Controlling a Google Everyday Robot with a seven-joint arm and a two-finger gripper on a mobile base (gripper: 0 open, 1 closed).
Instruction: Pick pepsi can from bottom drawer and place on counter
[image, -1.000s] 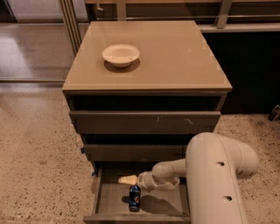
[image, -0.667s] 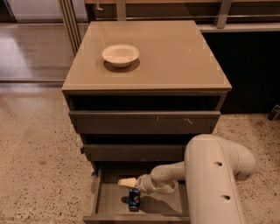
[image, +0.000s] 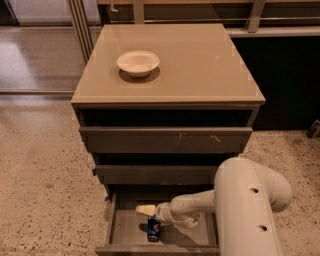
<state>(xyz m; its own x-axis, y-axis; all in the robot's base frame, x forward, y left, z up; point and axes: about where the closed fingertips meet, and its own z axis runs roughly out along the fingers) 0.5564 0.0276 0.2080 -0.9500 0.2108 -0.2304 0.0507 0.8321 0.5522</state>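
Speckled stone floor (image: 45, 190) fills the left of the view, out toward 9 o'clock; a grey-brown cabinet stands at the centre, and its glossy tan counter (image: 205, 65) takes up the upper middle. On the counter, toward its 10 o'clock corner, sits a white bowl (image: 138, 62), upright and alone on the surface.

Below the counter's edge come three drawers, stacked. The top drawer (image: 165, 139) is slightly out, with a dark gap above its front; the middle drawer (image: 155, 174) shows the same kind of gap. The bottom drawer (image: 125, 235) stands open furthest, at 6 o'clock in the view, so that its flat inner floor and side walls show.

The pepsi can (image: 154, 229) stands upright on that inner floor, near the drawer's front wall and a little left of its middle; its blue side with the round logo faces the camera.

The gripper (image: 149, 212) is down inside the bottom drawer, just above the can at its 12 o'clock, with a pale cream tip pointing toward 9 o'clock. It is close over the can's top; whether it touches the can cannot be told, but it is spread wide.

From the gripper the white arm (image: 250, 200) runs toward 3 o'clock across the drawer — slim at the wrist, then swelling into a thick rounded link that fills the 5 o'clock corner and covers the drawer's right side.
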